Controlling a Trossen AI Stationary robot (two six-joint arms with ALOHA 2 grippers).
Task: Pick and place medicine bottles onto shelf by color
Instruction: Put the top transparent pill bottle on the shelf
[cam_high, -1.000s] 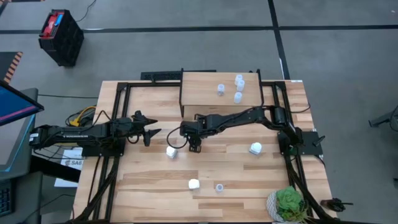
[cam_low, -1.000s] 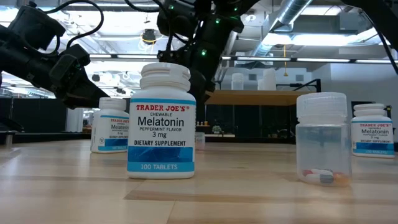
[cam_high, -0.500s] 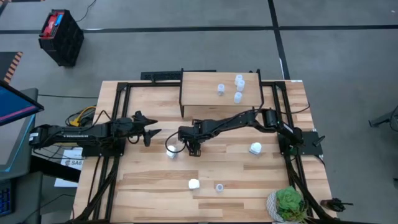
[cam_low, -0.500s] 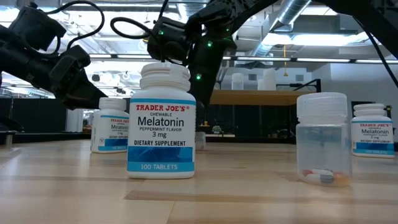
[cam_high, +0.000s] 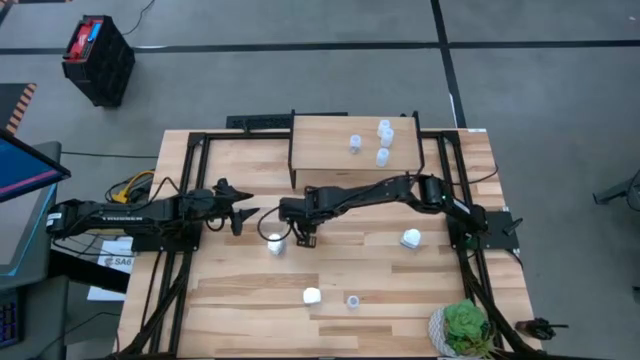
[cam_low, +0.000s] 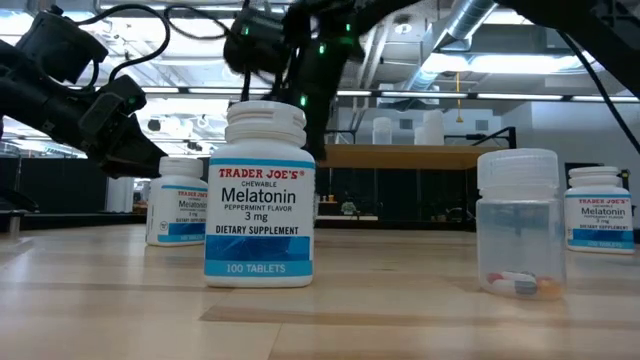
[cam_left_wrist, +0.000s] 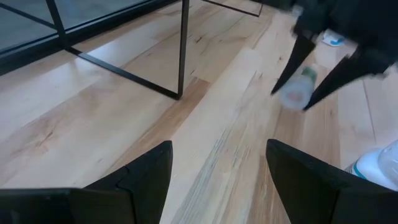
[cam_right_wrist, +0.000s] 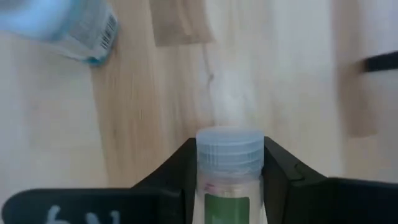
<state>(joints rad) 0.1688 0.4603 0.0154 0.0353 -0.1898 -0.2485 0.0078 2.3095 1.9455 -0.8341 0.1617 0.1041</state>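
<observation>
High view: big wooden table (cam_high: 400, 290) with black frame rails, both arms over it. The shelf (cam_high: 330, 150) sits at the far middle edge, light wood on thin black legs, and carries four small translucent bottles (cam_high: 384, 134) toward its right part, three in a tight cluster and one just apart to the left. Potted plant (cam_high: 463, 328) at the near right corner of the table.

Left arm lies along the table's left side; left gripper (cam_high: 243, 215) hovers off the wood, fingers (cam_left_wrist: 144, 174) spread wide with nothing between them, pointing toward the middle.

Right arm reaches from the right side across the middle, in front of the shelf. Right gripper (cam_high: 303, 236) points down just beside a white bottle (cam_high: 275, 243). Right wrist view shows its two fingers (cam_right_wrist: 278, 168) pressed against both sides of a small bottle with a pale blue ribbed cap (cam_right_wrist: 229, 163), so they are clamped on it.

Loose on the table: another white bottle (cam_high: 411, 238) to the right, a third white bottle (cam_high: 311, 296) near the front middle, and a clear bottle (cam_high: 353, 301) just beside it. Low view shows the white ones are labelled melatonin, upright.
</observation>
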